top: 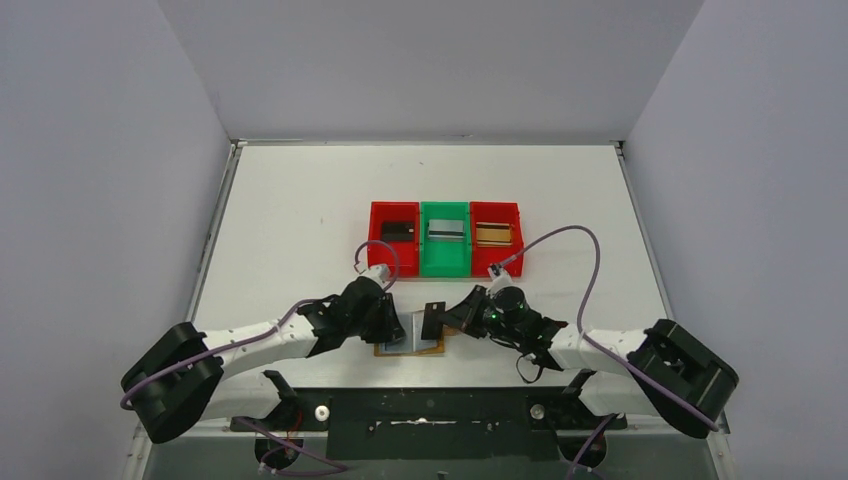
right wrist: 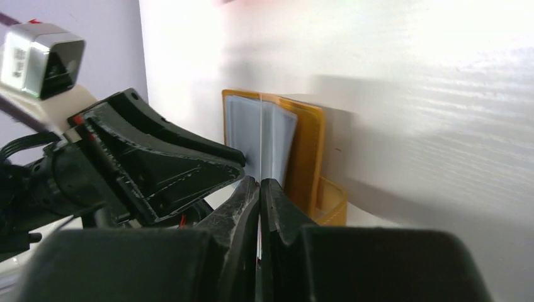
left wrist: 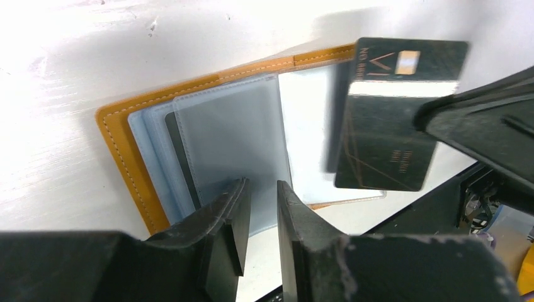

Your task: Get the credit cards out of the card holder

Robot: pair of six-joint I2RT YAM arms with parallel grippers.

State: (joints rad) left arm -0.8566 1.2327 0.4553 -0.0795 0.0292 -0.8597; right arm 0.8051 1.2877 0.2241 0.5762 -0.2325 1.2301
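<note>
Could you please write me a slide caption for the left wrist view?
Right gripper holds a black card over the open card holder, left gripper poised at its clear sleeves.

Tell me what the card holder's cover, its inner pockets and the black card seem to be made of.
The cover: likely tan leather or imitation, matte, stitched edge. The inner pockets: soft translucent plastic, glossy. The black card: stiff plastic, perhaps metal; glossy, with pale reflection.

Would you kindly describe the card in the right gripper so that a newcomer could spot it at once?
At the table's near edge lies the open tan card holder. Over its right side the right gripper pinches a black card with gold lettering. Unlike the cards lying in the bins beyond, it alone is gripped.
</note>
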